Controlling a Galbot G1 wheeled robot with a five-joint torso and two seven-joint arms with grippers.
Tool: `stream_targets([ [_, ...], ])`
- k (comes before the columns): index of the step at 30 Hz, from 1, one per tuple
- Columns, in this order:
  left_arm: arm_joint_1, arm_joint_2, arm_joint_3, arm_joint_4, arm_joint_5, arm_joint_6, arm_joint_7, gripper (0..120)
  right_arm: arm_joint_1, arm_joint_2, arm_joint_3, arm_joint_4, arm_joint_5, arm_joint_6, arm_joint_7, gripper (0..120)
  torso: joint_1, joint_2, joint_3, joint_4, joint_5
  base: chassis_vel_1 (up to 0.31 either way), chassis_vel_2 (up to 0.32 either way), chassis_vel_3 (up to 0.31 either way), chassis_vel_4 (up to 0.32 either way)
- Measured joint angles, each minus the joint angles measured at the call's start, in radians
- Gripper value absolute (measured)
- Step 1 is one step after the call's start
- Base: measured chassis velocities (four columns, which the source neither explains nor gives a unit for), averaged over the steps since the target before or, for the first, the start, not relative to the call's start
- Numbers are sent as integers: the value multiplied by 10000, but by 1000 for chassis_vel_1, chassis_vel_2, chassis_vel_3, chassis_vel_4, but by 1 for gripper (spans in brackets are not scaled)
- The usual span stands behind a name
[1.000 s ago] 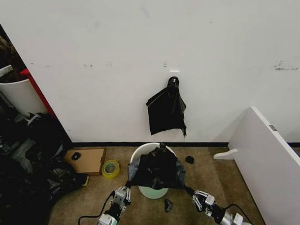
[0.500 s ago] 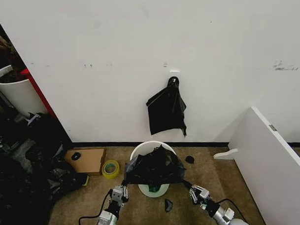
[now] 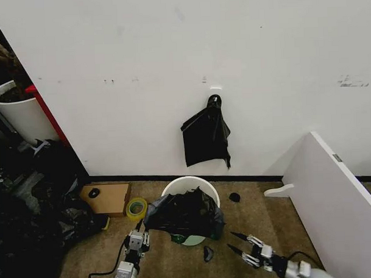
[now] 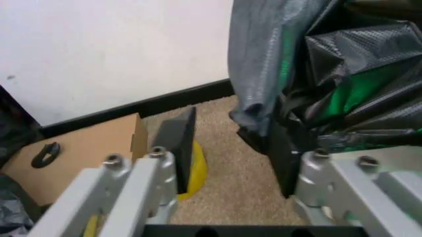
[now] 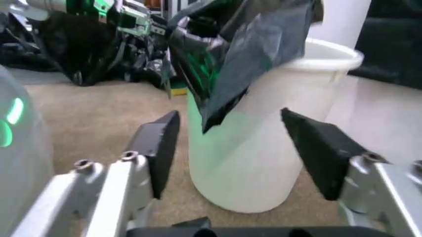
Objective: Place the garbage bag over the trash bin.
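My left gripper (image 3: 140, 236) has its jaws spread, one finger (image 4: 285, 158) touching the garbage bag (image 3: 185, 213), which drapes over the near rim of the trash bin (image 3: 188, 185) just ahead. My right gripper (image 3: 239, 242), fingers parted and empty, sits clear of the bin's side.

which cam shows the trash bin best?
Right wrist view: the trash bin shows rim to base, garbage bag hanging over one side. Head view shows its rim behind the bag. Left wrist view shows mainly bag.
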Motion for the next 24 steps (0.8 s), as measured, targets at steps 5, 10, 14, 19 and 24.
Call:
stream_targets([
  [5,133,56,-80,-176,-46,70,33,65,28,-93,398,161,351,-178,-550,79,0,0,0,-1,-1,0,0,0,0],
  [10,512,220,-424,-609,20,-76,1350,85,290,-144,600,659,1283,-412,-84,98,0,0,0,2,-1,0,0,0,0],
  [14,397,343,-529,-541,822,-405,2501,96,541,-149,13,1167,1335,-277,2528,100,0,0,0,-1,-2,0,0,0,0],
  [19,187,204,-525,-149,1009,-268,2479,100,914,102,-525,1626,607,-236,4452,100,0,-1,1,3,0,0,0,0,0],
  [24,143,-59,-417,328,880,-28,2205,100,866,244,-667,1795,181,-214,4435,100,0,0,1,0,-2,0,0,0,0],
])
